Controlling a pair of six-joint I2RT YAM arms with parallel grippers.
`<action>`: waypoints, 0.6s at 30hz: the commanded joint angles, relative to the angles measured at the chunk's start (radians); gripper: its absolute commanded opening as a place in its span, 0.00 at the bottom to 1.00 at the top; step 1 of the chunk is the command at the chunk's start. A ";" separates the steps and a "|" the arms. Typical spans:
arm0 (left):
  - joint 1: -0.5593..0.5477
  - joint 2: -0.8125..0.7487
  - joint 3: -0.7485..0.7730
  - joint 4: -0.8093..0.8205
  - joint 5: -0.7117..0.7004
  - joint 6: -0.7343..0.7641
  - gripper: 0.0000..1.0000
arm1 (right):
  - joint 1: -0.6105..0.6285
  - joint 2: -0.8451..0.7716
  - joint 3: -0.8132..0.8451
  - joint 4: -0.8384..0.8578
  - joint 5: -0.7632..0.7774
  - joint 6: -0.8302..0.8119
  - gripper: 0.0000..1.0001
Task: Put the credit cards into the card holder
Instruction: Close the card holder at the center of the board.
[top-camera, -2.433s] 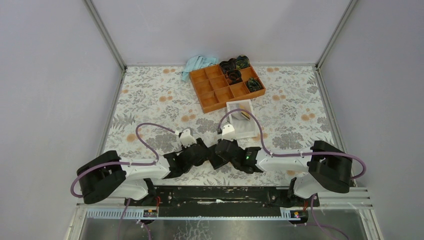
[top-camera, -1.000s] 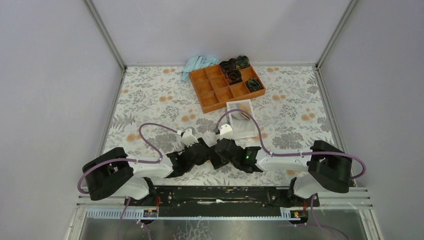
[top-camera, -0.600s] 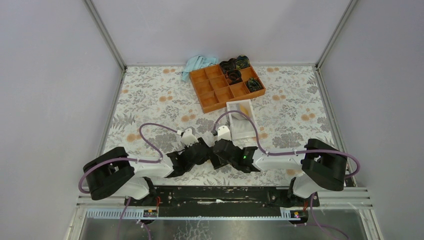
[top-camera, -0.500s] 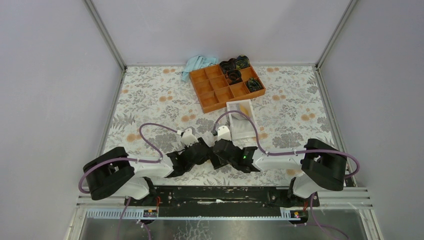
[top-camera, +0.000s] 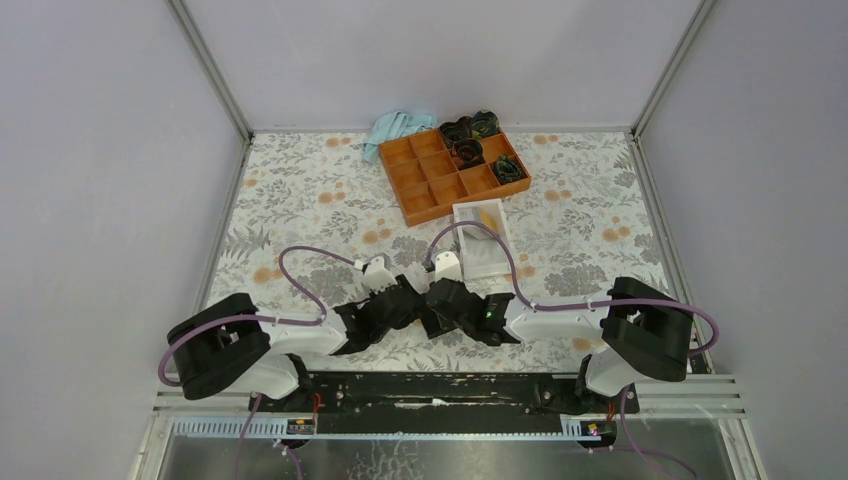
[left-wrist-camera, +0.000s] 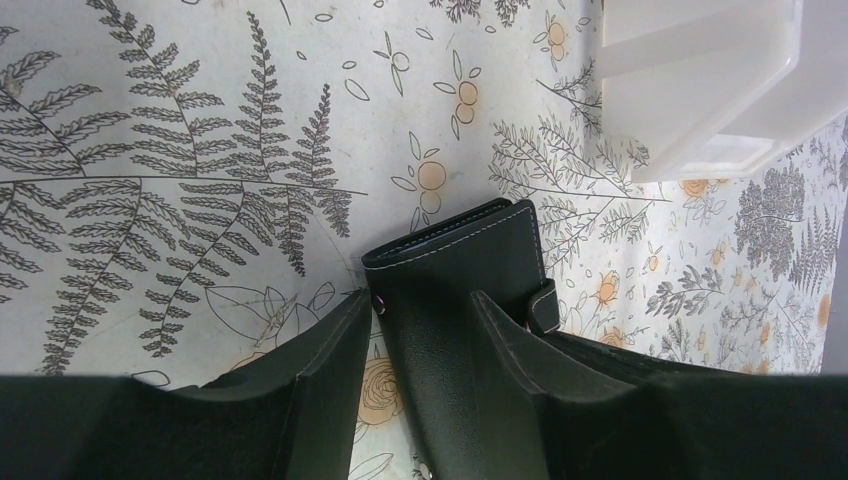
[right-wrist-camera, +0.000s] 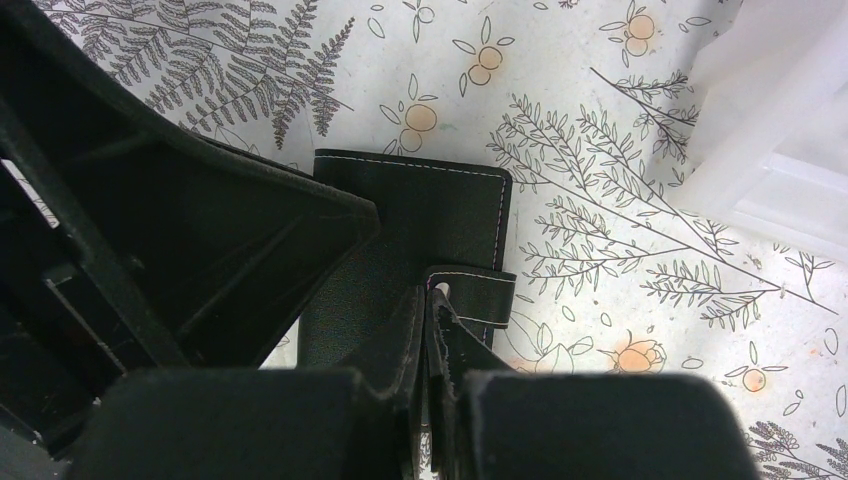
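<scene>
The black card holder (left-wrist-camera: 460, 265) lies on the floral cloth with its snap tab (right-wrist-camera: 478, 296) to the right. My left gripper (left-wrist-camera: 420, 296) straddles its body, still part open, not yet shut on it. My right gripper (right-wrist-camera: 432, 300) is shut, its tips pinching the edge of the snap tab. In the top view the two grippers (top-camera: 408, 298) (top-camera: 434, 297) meet near the front and hide the card holder. One yellow-orange credit card (top-camera: 489, 215) lies in the white box (top-camera: 470, 262).
The white box (left-wrist-camera: 700, 90) stands just beyond the card holder. An orange compartment tray (top-camera: 425, 185) with dark items in its far cells sits behind it. A light-blue cloth (top-camera: 393, 128) lies at the back edge. The enclosure's walls stand on both sides.
The right arm has shifted slightly left, closer to the left gripper, and its cable still arcs over the white box. The left gripper has narrowed a little.
</scene>
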 joint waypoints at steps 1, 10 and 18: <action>0.007 0.021 0.011 0.006 0.017 -0.003 0.48 | 0.009 -0.002 0.023 0.005 -0.020 0.011 0.04; 0.010 0.021 0.012 0.004 0.018 -0.002 0.48 | 0.014 -0.009 0.018 -0.013 -0.013 0.013 0.04; 0.009 0.021 0.011 0.003 0.019 -0.003 0.48 | 0.019 -0.023 0.007 -0.025 -0.001 0.015 0.04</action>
